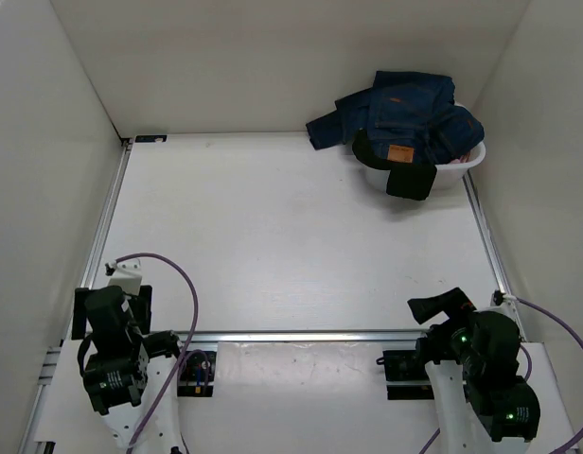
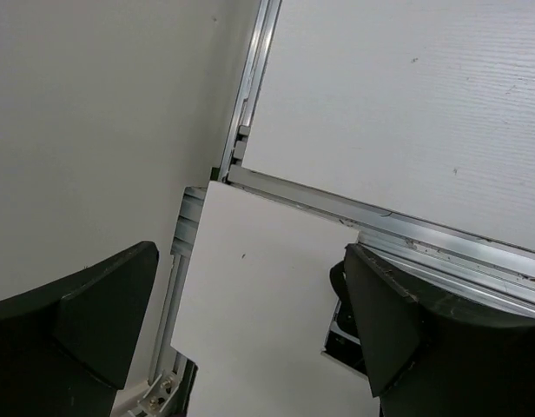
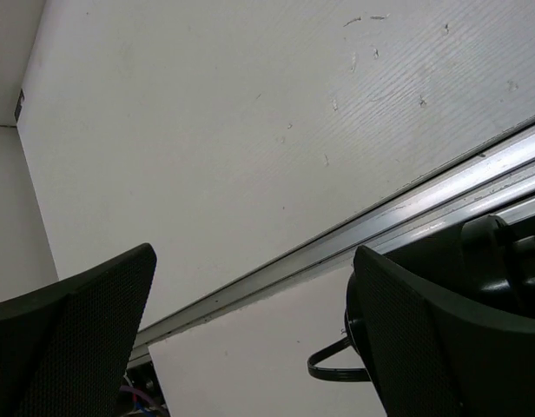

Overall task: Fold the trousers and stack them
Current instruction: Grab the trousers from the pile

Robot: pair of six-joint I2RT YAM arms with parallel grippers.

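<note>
Right, the left fingers [image 2: 94, 323] are spread wide and empty, parked low at the counter's [image 1: 273, 236] near edge. The right fingers [image 3: 85, 323] are splayed the same, ready to start. The trousers [image 1: 415, 112] lie heaped in a white basin [image 1: 468, 167] at the far right corner, untouched.

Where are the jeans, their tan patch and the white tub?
jeans [image 1: 405, 104], overhead view, top of the denim heap.
tan patch [image 1: 399, 152], overhead view, its middle.
white tub [image 1: 462, 168], overhead view, its right rim.
</note>
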